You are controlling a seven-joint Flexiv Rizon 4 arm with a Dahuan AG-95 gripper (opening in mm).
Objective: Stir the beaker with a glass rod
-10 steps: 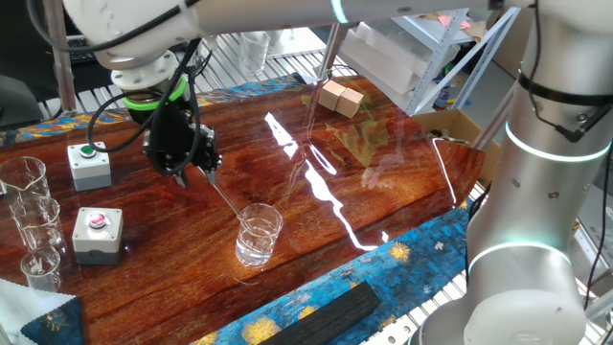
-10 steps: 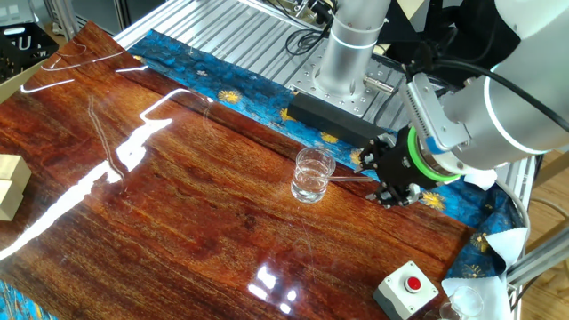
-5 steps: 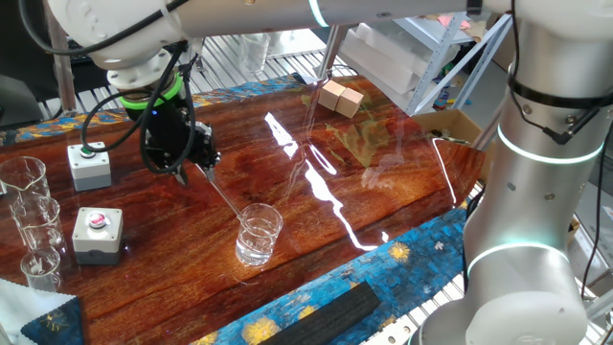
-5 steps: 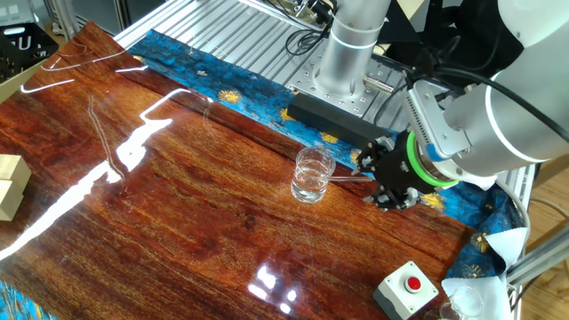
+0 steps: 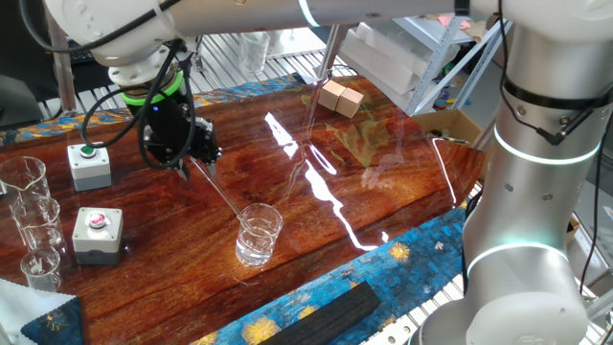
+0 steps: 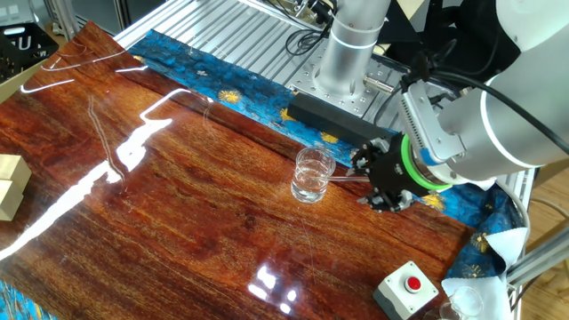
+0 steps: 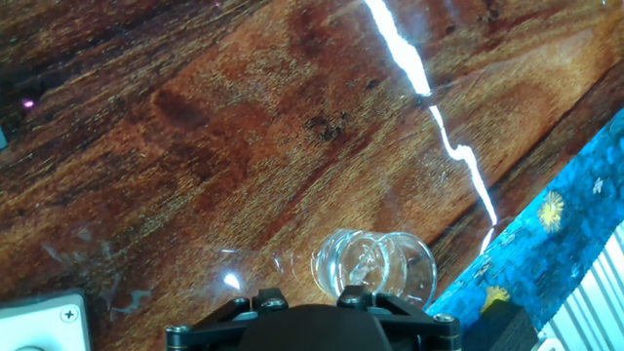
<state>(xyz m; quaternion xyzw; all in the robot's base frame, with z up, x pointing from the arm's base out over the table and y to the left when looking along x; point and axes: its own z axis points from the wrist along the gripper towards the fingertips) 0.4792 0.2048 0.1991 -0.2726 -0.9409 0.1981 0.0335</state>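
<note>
The beaker [image 5: 259, 234] is a short clear glass standing on the wooden table near its front edge. It also shows in the other fixed view [image 6: 313, 173] and in the hand view [image 7: 374, 265]. The glass rod [image 5: 222, 196] is thin and clear and slants from my gripper down into the beaker. In the other fixed view the rod [image 6: 348, 177] runs from the beaker's rim to the fingers. My gripper [image 5: 192, 161] is shut on the rod's upper end, up and left of the beaker. It also shows in the other fixed view [image 6: 372, 178]. In the hand view its fingertips are hidden behind the hand's body.
Three clear beakers [image 5: 26, 226] stand together at the left edge. Two grey button boxes [image 5: 88, 165] [image 5: 98, 233] sit near them. Wooden blocks [image 5: 340, 97] lie at the back. A black bar [image 5: 316, 311] lies on the blue cloth in front. A cardboard box [image 5: 458, 125] is at the right.
My gripper has moved a little sideways. The rod's lower end stays in the beaker, which has not moved.
</note>
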